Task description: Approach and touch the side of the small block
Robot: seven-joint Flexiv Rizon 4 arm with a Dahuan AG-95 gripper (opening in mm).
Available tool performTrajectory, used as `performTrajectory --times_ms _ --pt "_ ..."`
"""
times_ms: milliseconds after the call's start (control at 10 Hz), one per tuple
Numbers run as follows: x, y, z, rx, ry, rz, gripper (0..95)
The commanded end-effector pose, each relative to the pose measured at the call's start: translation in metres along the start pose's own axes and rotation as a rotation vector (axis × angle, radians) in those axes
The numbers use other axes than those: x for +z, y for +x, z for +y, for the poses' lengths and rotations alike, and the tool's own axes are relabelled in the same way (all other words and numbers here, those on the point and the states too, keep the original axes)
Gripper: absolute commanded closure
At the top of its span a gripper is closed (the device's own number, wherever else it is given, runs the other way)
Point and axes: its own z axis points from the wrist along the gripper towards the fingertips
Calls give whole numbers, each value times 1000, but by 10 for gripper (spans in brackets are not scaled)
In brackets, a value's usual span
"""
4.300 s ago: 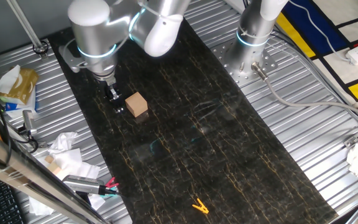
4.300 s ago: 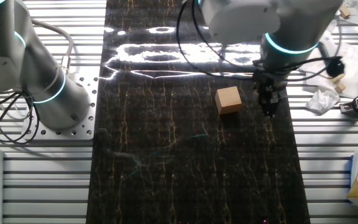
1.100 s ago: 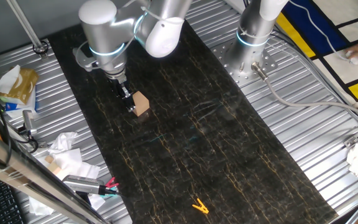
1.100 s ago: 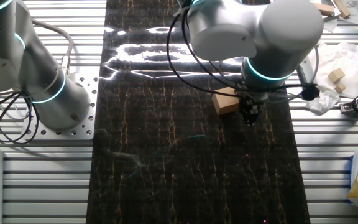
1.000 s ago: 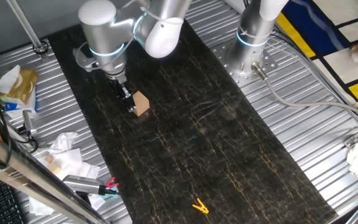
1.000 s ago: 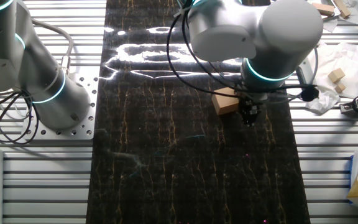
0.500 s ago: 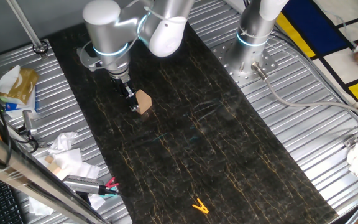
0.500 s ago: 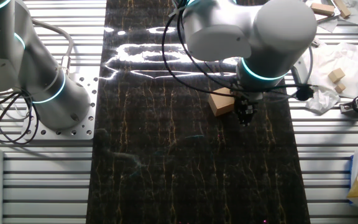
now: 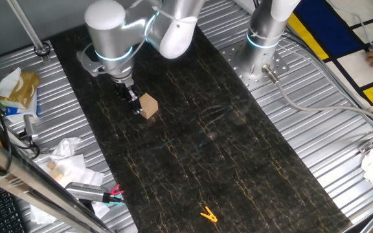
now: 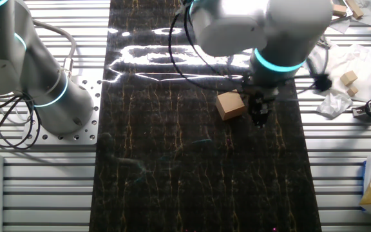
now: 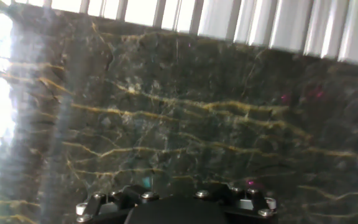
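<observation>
The small block (image 9: 149, 105) is a plain light-brown wooden cube lying on the dark marble mat (image 9: 193, 149). It also shows in the other fixed view (image 10: 230, 105). My gripper (image 9: 136, 107) points down with its black fingers open, seen edge-on as one narrow tip, empty, close against the block's left side; I cannot tell whether it touches. In the other fixed view the gripper (image 10: 258, 116) stands just right of the block. The hand view shows only the mat (image 11: 185, 112), the ribbed table and the black tool base; the block is out of that view.
A tiny yellow clip (image 9: 207, 214) lies near the mat's front end. Crumpled white paper with pale wood bits (image 9: 67, 163) and tools lie left of the mat, and show at the right in the other fixed view (image 10: 345, 78). A second arm's base (image 9: 263, 40) stands at the back.
Over the last second the tip pushed into the block, which shifted and turned slightly. In the last half second the tip drew back a little from the block's side.
</observation>
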Motion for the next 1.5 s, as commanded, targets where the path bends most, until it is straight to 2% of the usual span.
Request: performTrajectory --times_ms 100,200,300,500,800,1100,1500 --pt "-18 -6 -1 22 -9 -2 190" --pt "-30 -7 -1 33 -11 -2 190" --pt "-38 -7 0 45 -13 -13 380" --pt "-56 -7 10 101 -11 -27 380" --pt "-71 -3 26 171 -10 -40 380" --pt "-93 14 35 226 -8 -54 380" --pt "-100 30 36 279 -2 -52 380"
